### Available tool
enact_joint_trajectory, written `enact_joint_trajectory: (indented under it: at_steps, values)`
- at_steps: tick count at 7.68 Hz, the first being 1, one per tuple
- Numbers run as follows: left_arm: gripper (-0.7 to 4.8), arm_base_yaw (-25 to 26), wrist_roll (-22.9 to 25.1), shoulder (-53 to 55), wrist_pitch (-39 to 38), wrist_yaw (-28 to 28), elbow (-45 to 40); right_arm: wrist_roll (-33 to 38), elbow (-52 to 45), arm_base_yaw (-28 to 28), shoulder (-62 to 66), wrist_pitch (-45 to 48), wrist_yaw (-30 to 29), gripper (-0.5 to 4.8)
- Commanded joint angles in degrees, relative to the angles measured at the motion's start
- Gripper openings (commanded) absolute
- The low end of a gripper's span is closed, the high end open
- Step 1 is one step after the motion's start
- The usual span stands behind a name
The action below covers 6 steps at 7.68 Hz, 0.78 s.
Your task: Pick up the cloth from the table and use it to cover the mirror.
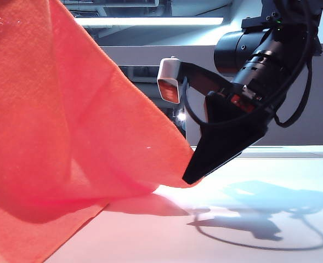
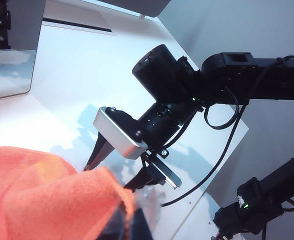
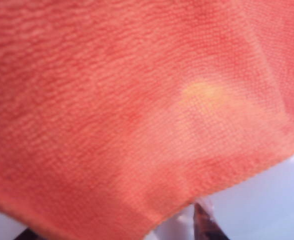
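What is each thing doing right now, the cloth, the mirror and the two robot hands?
cloth: lifted and hanging, low edge on the table.
mirror: upright, uncovered.
left gripper: jaws shut on the cloth.
right gripper: jaws open at the cloth's low corner, not gripping.

The exterior view sits low, just above the table [image 1: 271,170], very near the cloth [image 1: 68,126] and the right gripper [image 1: 191,176]. The left wrist view looks down across the table at that same gripper [image 2: 112,167]. The right wrist view is so close that cloth [image 3: 117,100] nearly fills it.
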Motion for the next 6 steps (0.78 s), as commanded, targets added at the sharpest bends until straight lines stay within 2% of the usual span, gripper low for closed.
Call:
enact_joint_trajectory:
  at_steps: [1, 2, 3, 4, 6]
  values:
    - [-0.06, -0.02, -0.11, -0.04, 1.07, 0.42, 0.28, 0.52, 0.11, 0.07, -0.11, 2.51, -0.37, 3.02]
    - [-0.06, -0.02, -0.11, -0.04, 1.07, 0.39, 0.28, 0.55, 0.11, 0.07, -0.11, 2.51, -0.37, 1.97]
    - [-0.06, -0.02, -0.11, -0.04, 1.07, 0.37, 0.28, 0.61, 0.11, 0.07, -0.09, 2.51, -0.35, 0.62]
    - [-0.06, -0.02, -0.11, -0.04, 1.09, 0.17, 0.28, 0.61, 0.11, 0.07, -0.11, 3.43, 1.16, -0.07]
    - [-0.06, -0.02, -0.11, -0.04, 1.11, -4.26, 0.28, 3.74, 0.24, 0.02, -4.00, 9.16, 6.16, -0.07]
